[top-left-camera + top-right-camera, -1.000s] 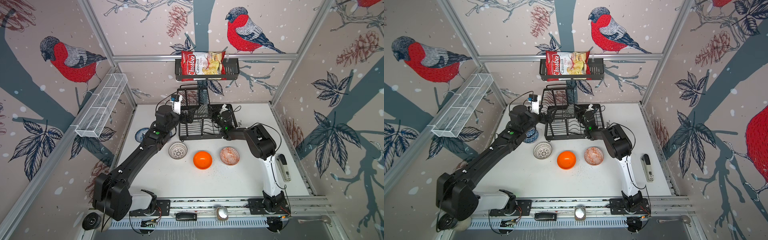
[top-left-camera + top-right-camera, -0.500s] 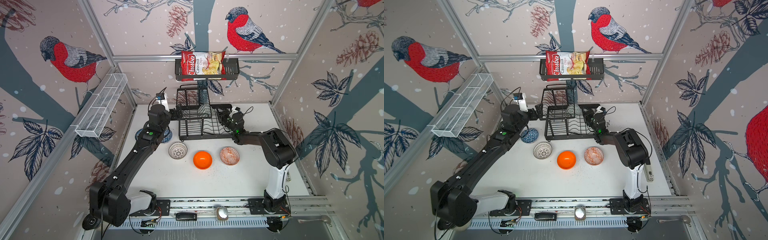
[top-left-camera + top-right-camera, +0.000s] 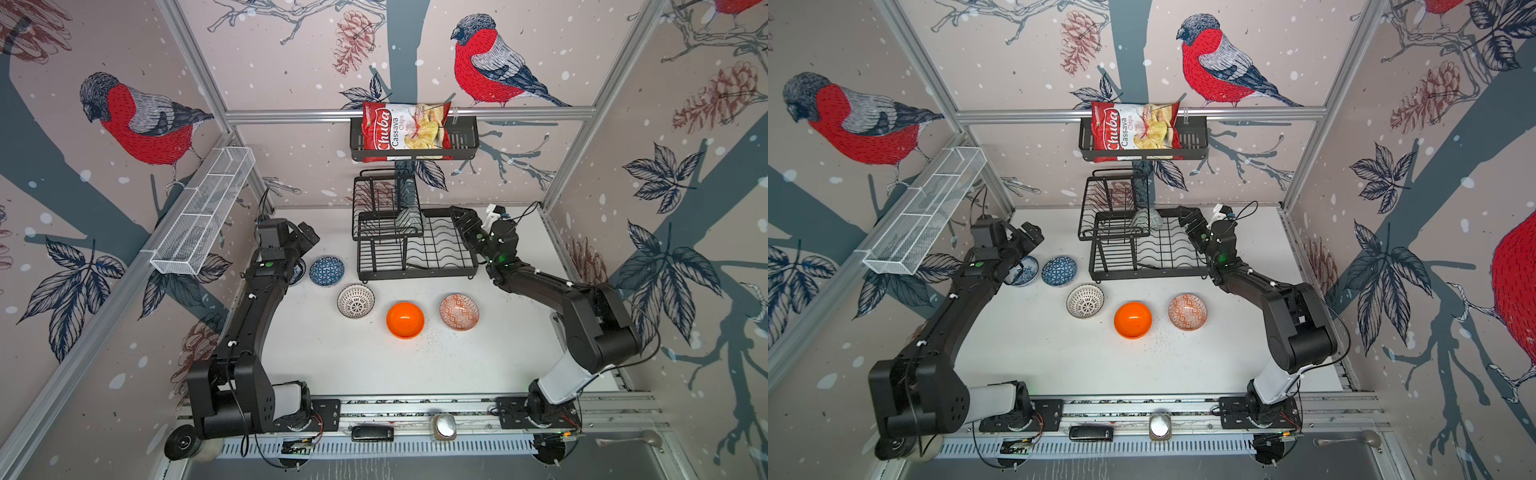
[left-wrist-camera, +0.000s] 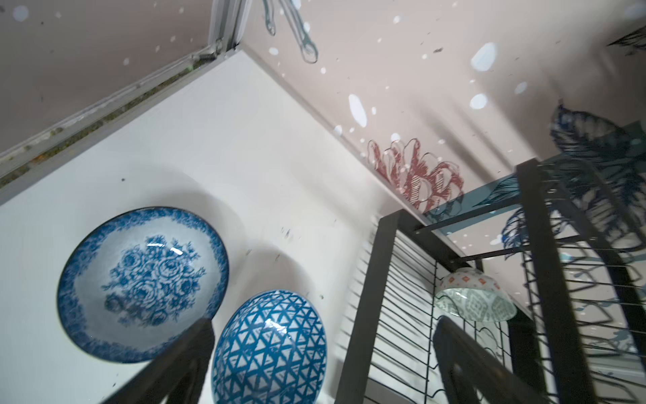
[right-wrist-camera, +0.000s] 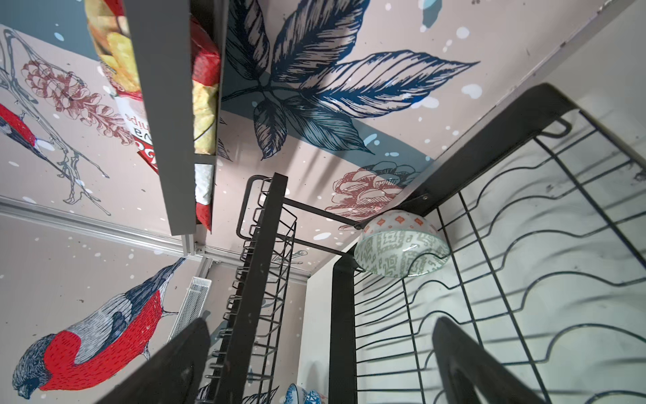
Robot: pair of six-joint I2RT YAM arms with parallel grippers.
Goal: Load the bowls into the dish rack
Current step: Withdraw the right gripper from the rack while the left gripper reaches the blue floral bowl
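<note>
1. The dish rack (image 3: 415, 272) is thin black wire. It has a rectangular base tray crossed by wavy slot wires, with a smaller raised shelf over its left part. It sits upper centre in both top views, on the matte white table (image 3: 332, 365).
2. One bowl is loaded: the grey-green patterned bowl (image 3: 409, 218). It is glazed, with orange-red diamonds round its foot. It lies tilted at the back of the lower tray, just beside the raised shelf.
3. Five round bowls stand upright on the table in front of the rack and to its left, mid-frame. From the left:
   - the blue floral bowl (image 3: 1023, 270), partly under the left arm
   - the blue triangle-lattice bowl (image 3: 326, 271), just beside it
   - the white bowl with black radial lines (image 3: 355, 301)
   - the plain glossy orange bowl (image 3: 405, 320), smooth with a bright highlight
   - the orange-red geometric bowl (image 3: 459, 311)
4. The left gripper (image 4: 325, 332) has its dark fingers (image 4: 181, 363) spread wide, pinching nothing. It hangs above the two blue bowls, left of the rack.
5. The right gripper (image 5: 321, 325) is also spread wide and empty. It is at the rack's right rear corner, apart from the grey-green bowl.
6. Higher in the frame, a black slatted basket (image 3: 461, 139) holds a crinkled red chips bag (image 3: 405, 131). A long white mesh basket (image 3: 203, 224) hangs at the left.
</note>
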